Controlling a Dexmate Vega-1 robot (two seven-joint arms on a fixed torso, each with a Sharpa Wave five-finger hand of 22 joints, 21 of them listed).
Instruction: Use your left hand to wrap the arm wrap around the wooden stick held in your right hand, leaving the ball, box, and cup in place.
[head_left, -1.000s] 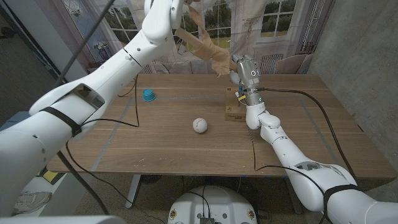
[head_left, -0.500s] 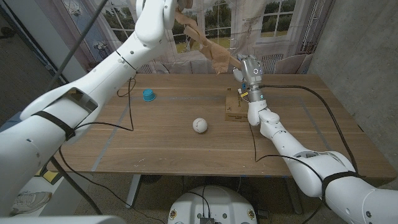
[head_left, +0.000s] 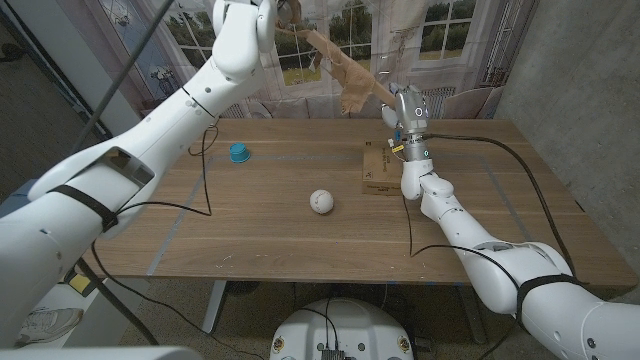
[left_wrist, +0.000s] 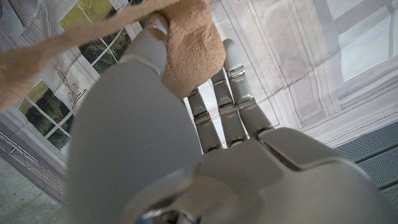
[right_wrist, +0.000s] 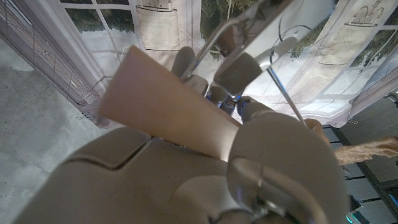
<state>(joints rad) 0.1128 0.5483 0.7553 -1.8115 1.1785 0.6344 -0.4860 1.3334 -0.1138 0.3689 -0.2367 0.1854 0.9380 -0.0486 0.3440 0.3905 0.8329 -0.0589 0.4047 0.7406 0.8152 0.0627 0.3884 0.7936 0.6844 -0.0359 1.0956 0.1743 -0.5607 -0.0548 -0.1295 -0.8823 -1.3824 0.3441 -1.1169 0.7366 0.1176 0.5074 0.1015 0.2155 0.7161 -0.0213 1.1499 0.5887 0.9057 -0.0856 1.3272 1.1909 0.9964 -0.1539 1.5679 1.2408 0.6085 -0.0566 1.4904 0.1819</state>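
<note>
High above the table's far edge, my left hand (head_left: 283, 10) pinches the free end of the tan arm wrap (head_left: 345, 68). The wrap runs as a stretched strip down to my right hand (head_left: 404, 106), where it bunches around the wooden stick. In the left wrist view the wrap (left_wrist: 188, 46) is pinched between the thumb and fingers of my left hand (left_wrist: 205, 155). My right hand (right_wrist: 186, 180) grips the flat wooden stick (right_wrist: 163, 118), raised over the box (head_left: 378, 170). The white ball (head_left: 320, 201) and the blue cup (head_left: 239, 152) sit on the table.
The wooden table (head_left: 250, 235) has black cables trailing across both sides. Windows and sheer curtains stand behind the far edge. A grey wall lies to the right.
My left hand has moved left and slightly lower, drawing the wrap into a longer, straighter strip. My right hand has shifted slightly right with the stick. Ball, box and cup have stayed put.
</note>
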